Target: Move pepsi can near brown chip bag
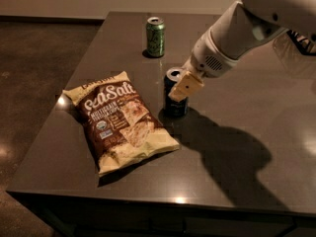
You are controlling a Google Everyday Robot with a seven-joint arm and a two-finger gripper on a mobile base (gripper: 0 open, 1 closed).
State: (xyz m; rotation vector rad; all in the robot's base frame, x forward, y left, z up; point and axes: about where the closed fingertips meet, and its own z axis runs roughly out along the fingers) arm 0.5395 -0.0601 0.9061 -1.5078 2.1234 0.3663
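The pepsi can [175, 107] is a dark can with a silver top. It stands on the dark table [247, 107], just right of the brown chip bag [120, 122], which lies flat near the front left. My gripper [180, 90] reaches in from the upper right. It is opening at the pepsi can, with a tan finger [186, 85] across the can's front. The can's base sits at the table surface, a small gap from the bag's right edge.
A green can [155, 29] stands farther back on the table, behind the pepsi can. The table's left edge [59, 107] runs just beside the bag, and the floor lies beyond it. My arm's shadow falls to the right of the can.
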